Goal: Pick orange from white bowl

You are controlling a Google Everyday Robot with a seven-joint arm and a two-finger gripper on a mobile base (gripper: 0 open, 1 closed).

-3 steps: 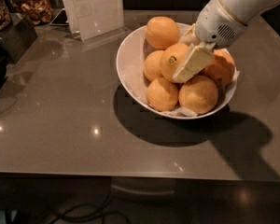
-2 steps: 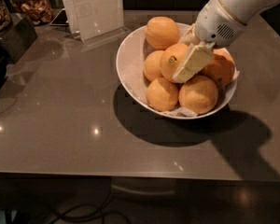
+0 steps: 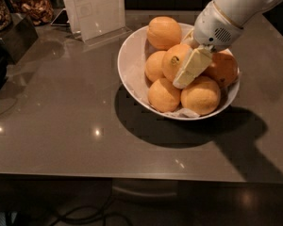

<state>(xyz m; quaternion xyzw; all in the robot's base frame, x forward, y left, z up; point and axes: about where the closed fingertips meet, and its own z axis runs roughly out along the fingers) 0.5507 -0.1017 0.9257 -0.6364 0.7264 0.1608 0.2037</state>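
Note:
The white bowl (image 3: 132,65) stands on the grey table, right of centre, and holds several oranges. The large orange (image 3: 172,62), with a dark stem scar facing me, lies on top of the pile in the middle. My gripper (image 3: 187,70) comes down from the upper right on a white arm and rests against the right side of this orange, partly covering it. Smaller plain oranges lie around it: one at the back (image 3: 164,32), one at the front left (image 3: 163,95), one at the front right (image 3: 201,95). A white paper liner (image 3: 186,113) shows at the front rim.
A clear acrylic sign holder (image 3: 95,8) stands behind the bowl at the left. Dark containers with dried goods (image 3: 33,8) stand at the far left. The table's front edge (image 3: 132,175) runs across the bottom, with cables below it.

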